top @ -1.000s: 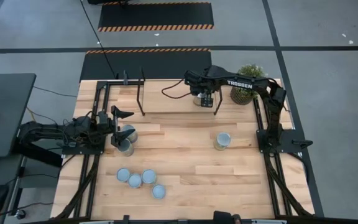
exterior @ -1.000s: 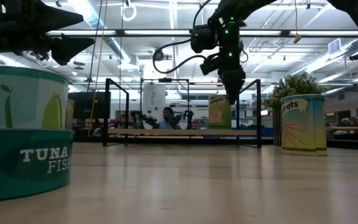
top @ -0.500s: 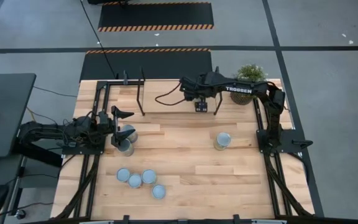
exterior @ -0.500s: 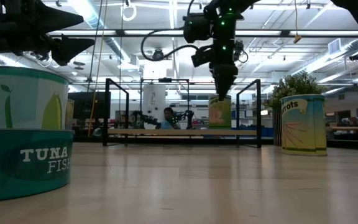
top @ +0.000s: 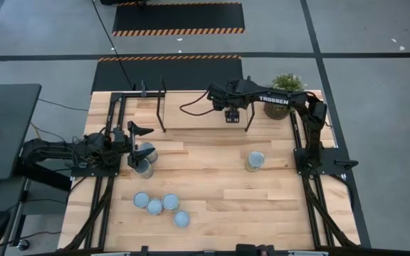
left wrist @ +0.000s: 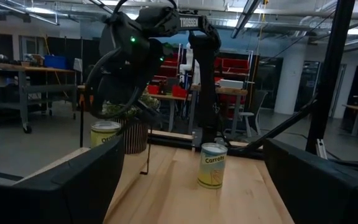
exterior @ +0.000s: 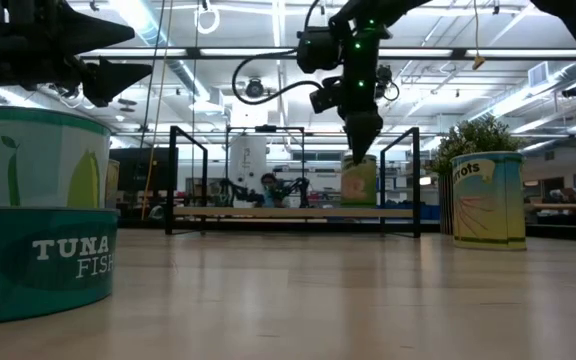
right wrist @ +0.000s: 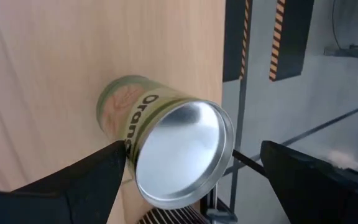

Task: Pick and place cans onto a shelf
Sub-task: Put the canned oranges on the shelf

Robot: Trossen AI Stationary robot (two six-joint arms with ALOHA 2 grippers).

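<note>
A can with a yellow-green label and silver top (right wrist: 179, 152) stands upright on the shelf (top: 191, 119), a light-wood board in a black frame at the table's far side; it also shows in the low view (exterior: 358, 184). My right gripper (exterior: 361, 156) is open just above it, pointing down, one finger on each side of its top. My left gripper (top: 142, 139) is open and empty at the table's left, above two cans. A carrots can (top: 255, 161) stands at mid-right. Several cans (top: 161, 206) stand near the front. My right gripper's fingers stand on either side of the shelf can's top rim. One fingertip (right wrist: 114, 158) is right beside the can's labelled side (right wrist: 132, 134); I cannot tell whether it touches. The other finger (right wrist: 291, 165) stands clear of the rim.
A potted plant (top: 285, 101) stands at the far right corner, beside the shelf's end. The shelf's black upright posts (exterior: 415, 180) rise on both sides of the can. Bare wood lies in the middle of the table (top: 205, 178).
My right gripper has gone toward the table's left, from beside the shelf can to right above its top, still pointing down. The can stays upright on the shelf board.
</note>
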